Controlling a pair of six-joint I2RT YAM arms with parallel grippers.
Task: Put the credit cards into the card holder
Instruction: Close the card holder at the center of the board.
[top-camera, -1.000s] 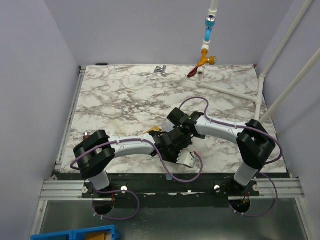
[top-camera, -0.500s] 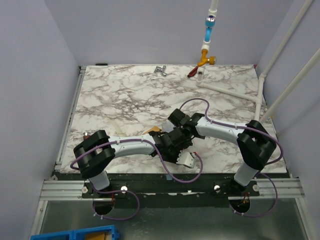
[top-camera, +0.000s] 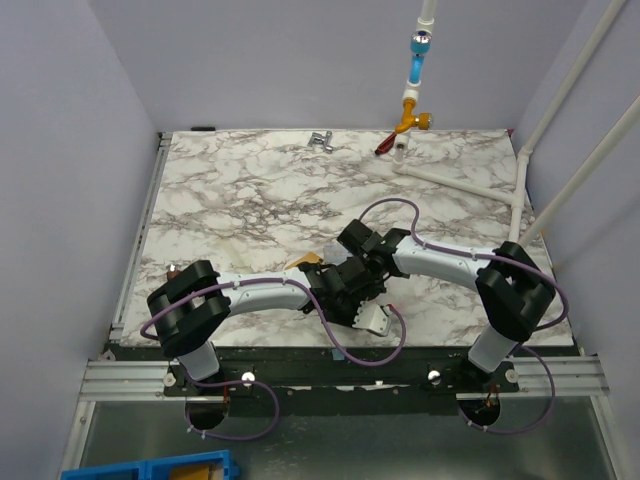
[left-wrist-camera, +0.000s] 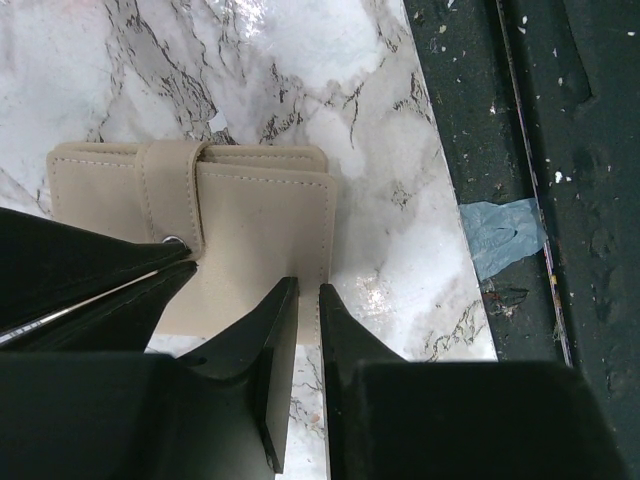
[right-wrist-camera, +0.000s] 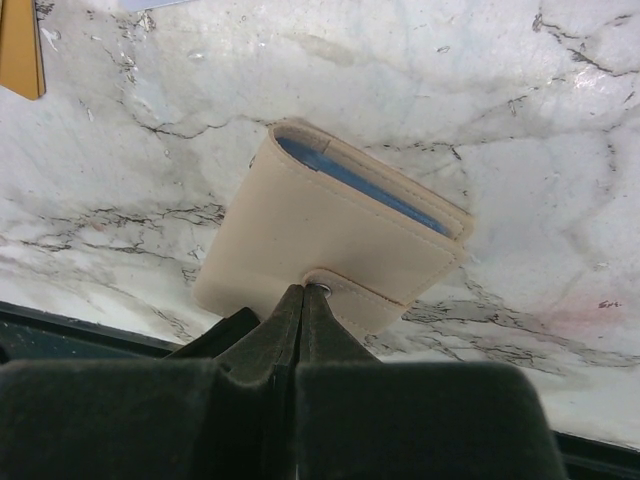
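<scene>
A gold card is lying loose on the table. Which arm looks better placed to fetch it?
Probably left. The right tool is shut against the card holder at its strap, seemingly steadying it. The left tool sits at the holder's corner, and the gold card lies on the left arm side.

- This is a robot lab, a small test cell and not a home.
- Two arms, the left arm (top-camera: 260, 290) and the right arm (top-camera: 450, 262), are bolted to a metal rail (top-camera: 120, 378) at the near edge of a table (top-camera: 230, 200).
- Plain lilac walls (top-camera: 60, 150) close the table on the left, far and right sides.
- Purple cables (top-camera: 365, 355) run in the open along both arms.
- White pipes (top-camera: 560, 110) and a brass valve (top-camera: 412, 120) stand at the far right.
- A blue crate (top-camera: 150, 468) sits on the floor, near left.
</scene>
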